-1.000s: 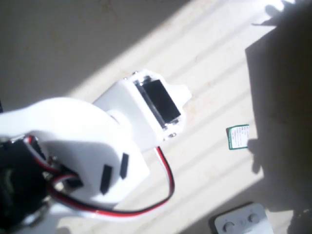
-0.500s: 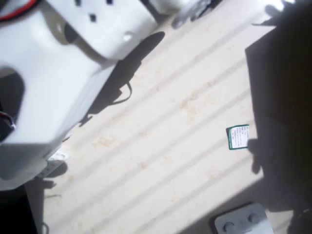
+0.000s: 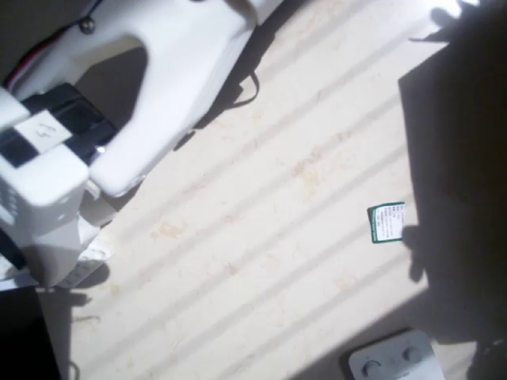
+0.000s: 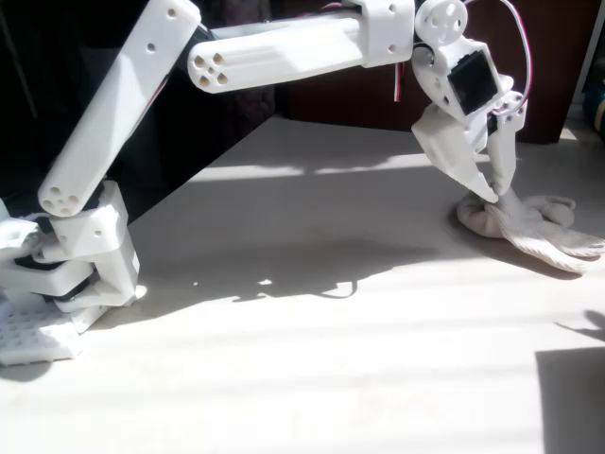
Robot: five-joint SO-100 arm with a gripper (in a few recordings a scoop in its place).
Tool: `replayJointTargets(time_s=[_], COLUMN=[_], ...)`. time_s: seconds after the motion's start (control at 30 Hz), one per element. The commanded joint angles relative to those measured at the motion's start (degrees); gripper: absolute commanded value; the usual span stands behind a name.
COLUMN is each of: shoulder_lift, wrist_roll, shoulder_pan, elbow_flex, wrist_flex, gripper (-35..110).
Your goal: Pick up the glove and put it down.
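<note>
In the fixed view the cream glove point(image 4: 531, 230) lies on the table at the far right, its stubby fingers pointing right. My white gripper point(image 4: 492, 187) points down onto its left end. The two fingers meet on a pinched-up fold of the fabric, while the rest of the glove rests on the table. In the overhead view a small green-and-white tag point(image 3: 386, 222) sits at the edge of a dark shadow on the right. I cannot make out the glove's body there.
A white plastic device with round buttons point(image 3: 392, 360) lies at the bottom right of the overhead view. The arm's white links point(image 3: 127, 79) fill its upper left. The arm's base point(image 4: 66, 274) stands at the left of the fixed view, with sunlit tabletop point(image 4: 312, 359) between.
In the overhead view the arm has swung from the middle of the picture to the upper left, uncovering the tabletop. The tag and the white device have stayed put.
</note>
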Motion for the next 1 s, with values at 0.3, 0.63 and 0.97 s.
replayJointTargets(time_s=[0.3,0.63,0.97], shoulder_lift=[-5.1,-7.2,-9.0], wrist_roll=[0.4,0.4,0.4], shoulder_pan=[-4.3,-4.7,-3.9], elbow_flex=[-3.6,-3.7,-3.6], wrist_flex=[-0.2,-3.9,-6.6], gripper=[29,30,30])
